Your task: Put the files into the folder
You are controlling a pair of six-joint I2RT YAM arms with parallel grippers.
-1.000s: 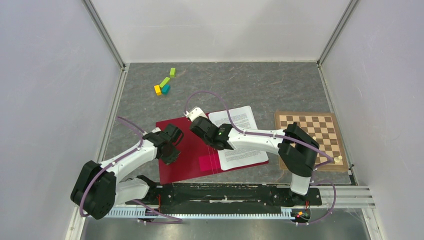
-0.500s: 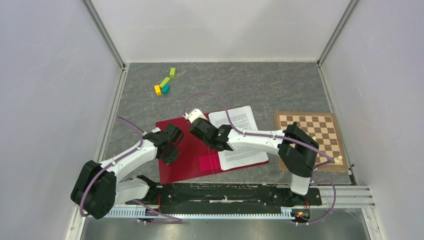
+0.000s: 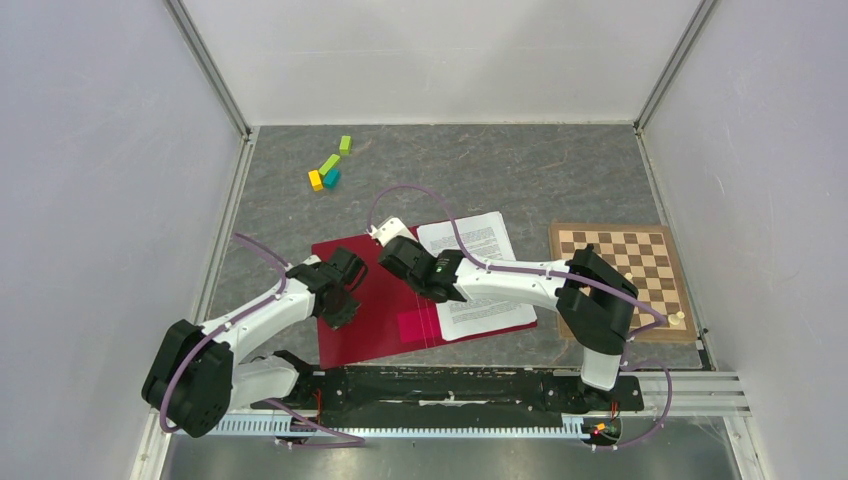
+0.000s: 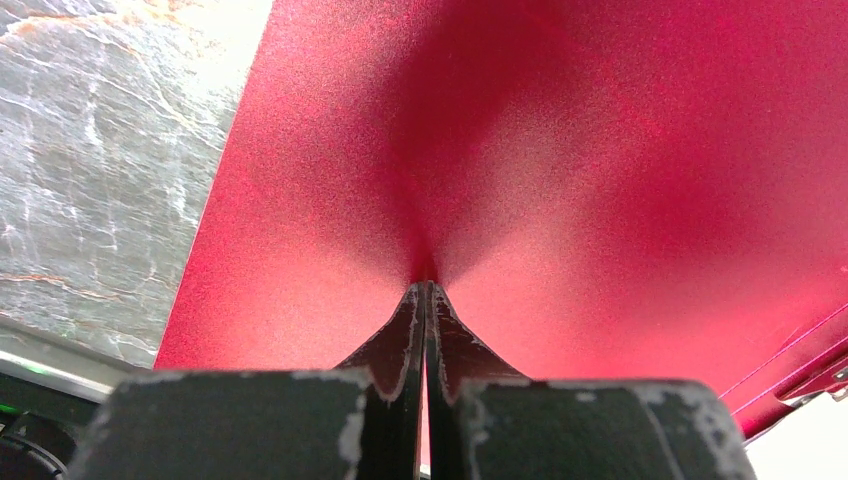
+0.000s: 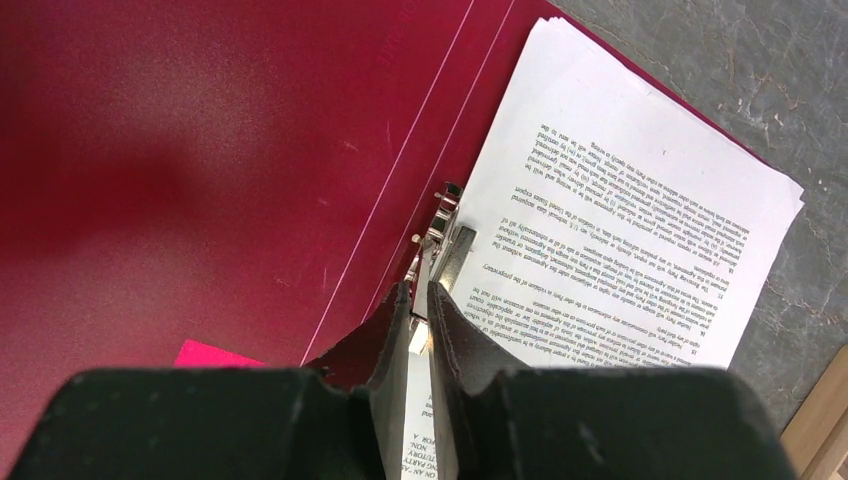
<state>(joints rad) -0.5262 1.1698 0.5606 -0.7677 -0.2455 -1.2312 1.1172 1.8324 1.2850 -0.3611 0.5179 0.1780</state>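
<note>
Grey, stone-veined vinyl covers the tabletop (image 3: 520, 170), which fills the floor of a white-walled booth. On it, a little to the left of the middle, the red folder (image 3: 365, 320) lies opened flat, its two leaves spread side by side. To its right, apart from it, sits a brown chessboard (image 3: 640, 255). The files (image 3: 480, 240), white sheets of dense black print, rest as a loose stack on the folder's right leaf, their far edge reaching past the folder's far edge. The left arm (image 3: 255, 320) reaches in over the folder's left leaf; its pincer (image 4: 428, 285) is closed tight, finger against finger, with the tips set down on the bare red surface near the leaf's left edge and nothing between them. The right arm (image 3: 520, 280) crosses over the sheets to the folder's spine, where its pincer (image 5: 420, 290) is closed to a narrow slit on the pale near end of the clip (image 5: 447, 235), just beside the stack's left edge. A pink patch (image 3: 413, 325) shows on the left leaf near the spine. Small yellow, green and teal blocks (image 3: 328, 168) lie close together at the far left.
</note>
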